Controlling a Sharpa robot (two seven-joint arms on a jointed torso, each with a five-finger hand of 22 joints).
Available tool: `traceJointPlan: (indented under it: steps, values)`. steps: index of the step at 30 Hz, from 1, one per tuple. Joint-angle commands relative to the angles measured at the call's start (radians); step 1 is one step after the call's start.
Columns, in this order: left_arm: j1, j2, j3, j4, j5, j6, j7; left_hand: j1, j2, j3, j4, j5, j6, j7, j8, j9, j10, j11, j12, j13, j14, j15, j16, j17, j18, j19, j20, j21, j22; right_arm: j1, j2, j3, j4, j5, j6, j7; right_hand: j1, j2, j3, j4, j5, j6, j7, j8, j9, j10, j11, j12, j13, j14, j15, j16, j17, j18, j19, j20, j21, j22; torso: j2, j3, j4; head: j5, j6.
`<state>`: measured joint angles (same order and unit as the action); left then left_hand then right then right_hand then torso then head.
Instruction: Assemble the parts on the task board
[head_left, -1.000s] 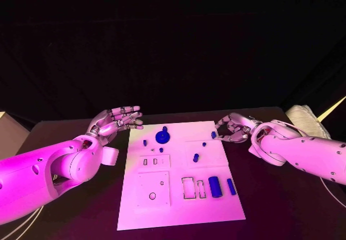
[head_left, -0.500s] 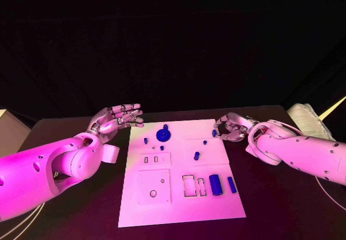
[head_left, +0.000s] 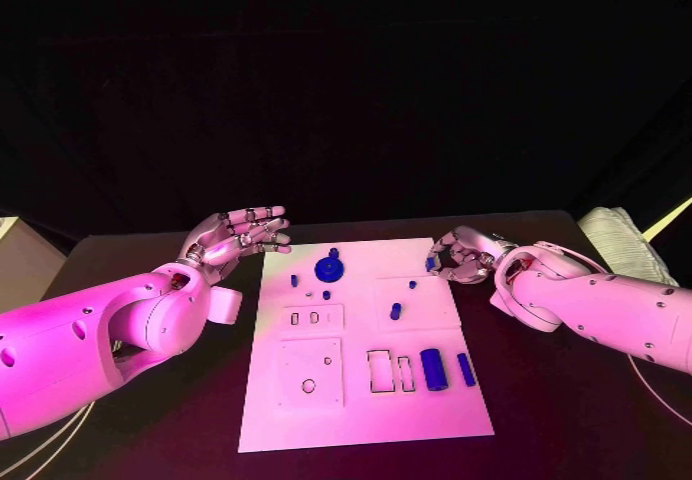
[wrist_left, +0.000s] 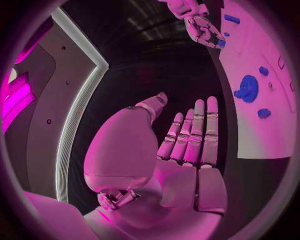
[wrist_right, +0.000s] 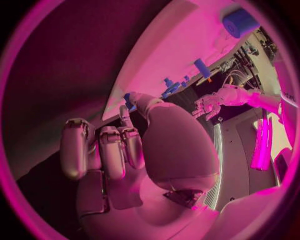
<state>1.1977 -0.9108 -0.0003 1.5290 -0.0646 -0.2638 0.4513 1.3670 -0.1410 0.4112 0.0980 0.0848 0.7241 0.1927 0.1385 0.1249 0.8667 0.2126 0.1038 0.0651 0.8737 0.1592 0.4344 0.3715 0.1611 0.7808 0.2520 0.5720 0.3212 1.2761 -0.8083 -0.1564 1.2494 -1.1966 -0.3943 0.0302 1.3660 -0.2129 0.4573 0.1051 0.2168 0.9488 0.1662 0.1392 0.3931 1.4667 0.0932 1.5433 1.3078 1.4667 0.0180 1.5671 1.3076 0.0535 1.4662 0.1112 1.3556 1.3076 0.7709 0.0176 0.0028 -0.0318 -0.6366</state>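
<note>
Mostly white task board (head_left: 361, 400), small blue parts (head_left: 431, 369), round gear (head_left: 327, 269)

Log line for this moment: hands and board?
left hand: open, beside task board | right hand: fingers on small blue part at board edge | blue gear: untouched

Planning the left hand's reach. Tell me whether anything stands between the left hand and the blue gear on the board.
Nothing visible does. The left hand hovers open beside the task board's far left corner, and the blue gear lies just inside that corner. Between them are bare table and white board; the small blue pegs sit nearer the robot, off that line.
</note>
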Motion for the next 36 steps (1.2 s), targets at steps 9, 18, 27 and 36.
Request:
traceJointPlan:
  steps: [9, 18, 27, 36]
  values:
    - [0.0, 0.003, 0.001, 0.0, -0.003, 0.015, 0.008, -0.001, 0.011, 0.006, -0.003, -0.001, -0.009, 0.071, -0.005, -0.002, -0.007, 0.001, -0.005, -0.001, -0.007, -0.002, 0.003, 0.001, 0.017, -0.009, -0.001, 0.006, 0.001, -0.003, 0.007, -0.001, 0.0, 0.002, 0.008, -0.003, -0.008, 0.003, 0.005, -0.002, -0.019, -0.001, 0.002, 0.004, -0.001, 0.068, -0.008, -0.001, 0.23, 0.104, -0.007, 0.004, 0.263, -0.002, 0.008, 0.0, -0.005, 0.089, 0.0, 0.0005, -0.0016, 0.002, 0.003]
    - [0.0, 0.003, 0.001, 0.0, -0.003, 0.014, 0.007, -0.002, 0.011, 0.006, -0.003, -0.001, -0.012, 0.071, -0.006, -0.002, -0.008, 0.001, -0.005, -0.001, -0.008, -0.002, 0.004, 0.001, 0.017, -0.011, -0.001, 0.007, 0.002, -0.003, 0.01, -0.001, -0.001, 0.002, 0.009, -0.007, -0.013, 0.001, 0.004, -0.002, -0.027, -0.008, 0.004, 0.002, -0.003, 0.067, -0.007, -0.002, 0.228, 0.104, -0.006, 0.004, 0.263, -0.002, 0.007, 0.001, -0.007, 0.088, 0.0, 0.0002, -0.0013, 0.003, 0.006]
    - [0.0, 0.003, 0.001, -0.001, -0.003, 0.013, 0.006, -0.002, 0.011, 0.006, -0.003, -0.001, -0.012, 0.071, -0.006, -0.002, -0.008, 0.001, -0.005, -0.001, -0.008, -0.002, 0.004, 0.001, 0.017, -0.011, -0.001, 0.007, 0.002, -0.003, 0.014, -0.001, -0.001, 0.002, 0.004, -0.01, -0.018, 0.003, 0.004, 0.001, -0.028, -0.007, 0.004, 0.003, -0.003, 0.069, -0.006, 0.0, 0.231, 0.104, -0.006, 0.004, 0.263, -0.002, 0.008, 0.001, -0.006, 0.089, 0.0, 0.0, -0.0007, 0.001, 0.007]
    - [0.0, 0.002, 0.001, 0.0, -0.003, 0.014, 0.004, -0.002, 0.011, 0.006, -0.003, -0.001, -0.012, 0.071, -0.006, -0.002, -0.008, 0.001, -0.005, -0.001, -0.008, -0.002, 0.004, 0.001, 0.017, -0.011, -0.001, 0.007, 0.002, -0.004, 0.015, -0.001, 0.0, 0.009, -0.016, -0.008, -0.019, 0.025, 0.019, -0.003, -0.025, 0.037, -0.015, 0.041, 0.01, 0.086, -0.022, 0.013, 0.246, 0.104, -0.019, 0.004, 0.263, -0.003, 0.012, -0.008, 0.001, 0.097, 0.0, 0.0004, -0.0023, 0.002, 0.008]
